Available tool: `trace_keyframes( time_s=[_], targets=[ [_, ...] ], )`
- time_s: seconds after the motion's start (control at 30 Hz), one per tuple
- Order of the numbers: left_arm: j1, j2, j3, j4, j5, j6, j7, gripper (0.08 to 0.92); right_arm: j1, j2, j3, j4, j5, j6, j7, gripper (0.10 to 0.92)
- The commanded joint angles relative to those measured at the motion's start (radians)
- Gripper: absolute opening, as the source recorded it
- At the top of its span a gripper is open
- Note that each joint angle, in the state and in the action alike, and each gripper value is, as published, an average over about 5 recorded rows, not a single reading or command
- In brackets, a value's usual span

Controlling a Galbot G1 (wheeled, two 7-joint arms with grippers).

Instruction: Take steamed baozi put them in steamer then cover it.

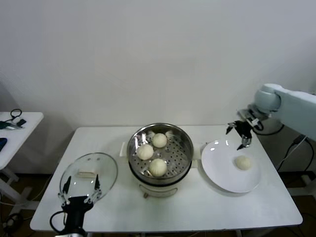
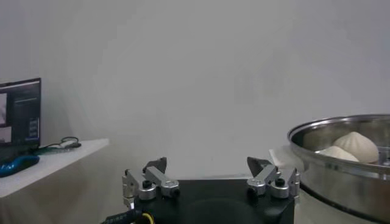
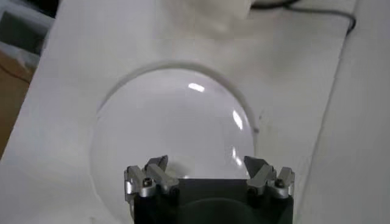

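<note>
Centre of the head view: stainless-steel steamer (image 1: 160,148) with perforated floor, seated on a white pot base, on a white table (image 1: 197,207). Inside the basket, three steamed baozi: one toward the upper middle (image 1: 159,140), one to its lower left (image 1: 145,151), one at the near side (image 1: 158,167). None touching another, as far as can be told.

Right of the steamer, just beside it: flat white plate (image 1: 222,173). On the plate's right half, a fourth baozi (image 1: 242,162), alone.

Left of the steamer, lower left of the frame: glass cover (image 1: 89,177) with metal rim and white handle at its centre, lying flat on the table, apart from the steamer.

Right gripper (image 1: 241,134) at the upper right, above the far edge of the plate, up and slightly left of the lone baozi, not touching it. Fingers spread apart, nothing between them. In the right wrist view, same gripper (image 3: 208,176) over the bare plate surface (image 3: 177,122), jaws wide, empty.

Left gripper (image 1: 79,193) at the bottom left of the head view, at the near edge of the cover, fingers apart; contact with the rim not clear. In the left wrist view, gripper (image 2: 210,179) wide and empty, steamer rim (image 2: 341,131) at the right edge with two buns showing above it.

Far left: a second small white table (image 1: 22,128) with dark items on it.
</note>
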Motion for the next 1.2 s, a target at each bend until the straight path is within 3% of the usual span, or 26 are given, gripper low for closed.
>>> trace_keyframes(
  time_s=[0.03,0.93,1.2],
  targets=[
    [-0.004,-0.002,-0.004,0.001,-0.002,0.003,0.001,0.823,-0.275,-0.044,0.213,-0.162,-0.136,-0.069,0.029,0.823],
    [-0.013,-0.006,-0.005,0.011,-0.002,0.007,0.001,0.823,-0.432,0.053,0.384,-0.296,-0.236,-0.042,0.066,0.820],
    [-0.008,-0.006,-0.005,0.007,-0.003,0.004,-0.001,0.823,-0.425,0.051,0.383,-0.283,-0.228,-0.045,0.051,0.722]
  ],
)
